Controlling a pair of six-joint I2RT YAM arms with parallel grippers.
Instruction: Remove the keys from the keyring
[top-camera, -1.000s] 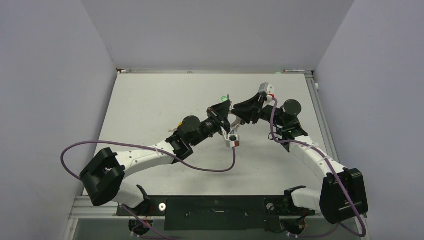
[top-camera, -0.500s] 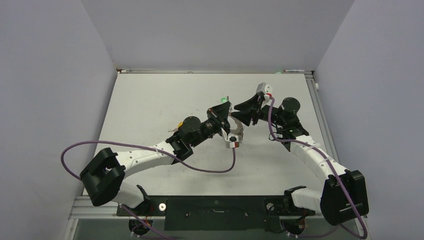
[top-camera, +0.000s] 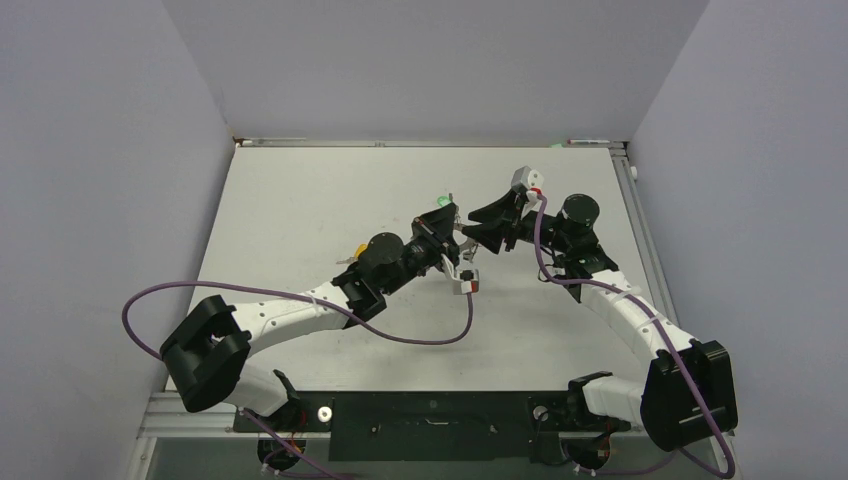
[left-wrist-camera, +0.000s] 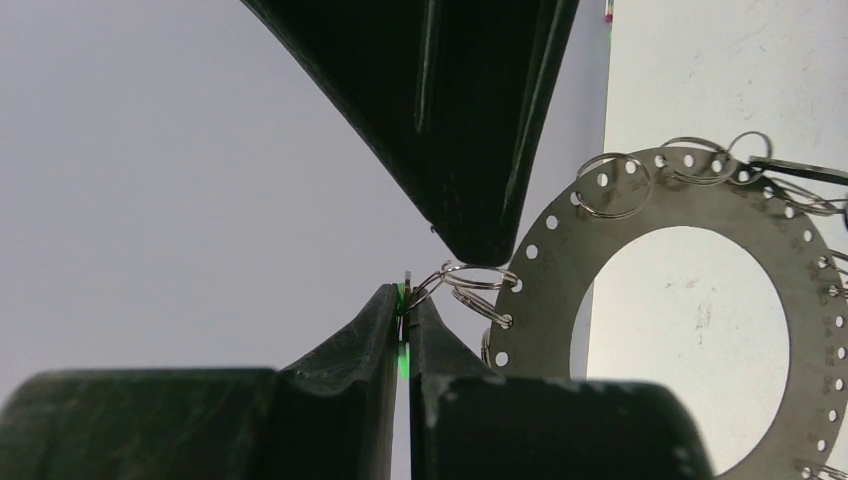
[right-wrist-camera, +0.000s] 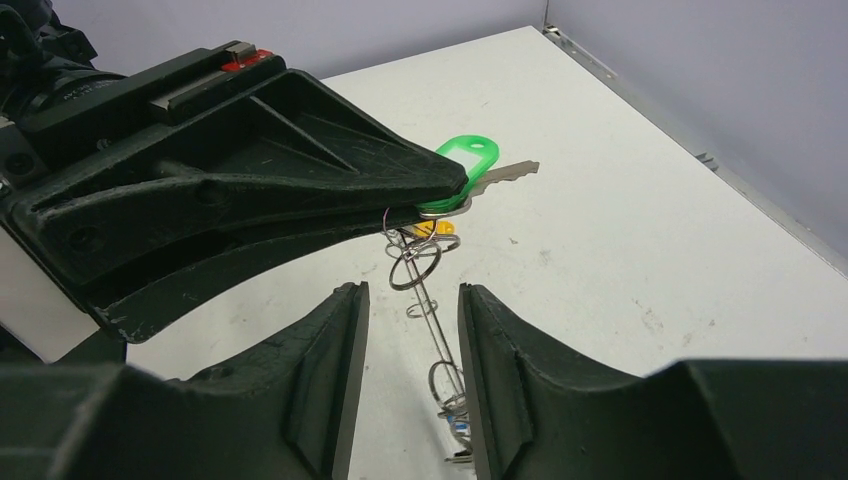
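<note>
Now that my right fingers have spread, the keyring hangs loose between them above the desk, carried only by the green key at its rim, which my left fingers pinch tight, so I reckon a fresh grip comes before any pull.

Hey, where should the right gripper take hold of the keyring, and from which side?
The flat band of the keyring just below the green key, one pad on each face. It hangs edge-on between the open fingers of the right gripper, so closing straight in should clamp it.
</note>
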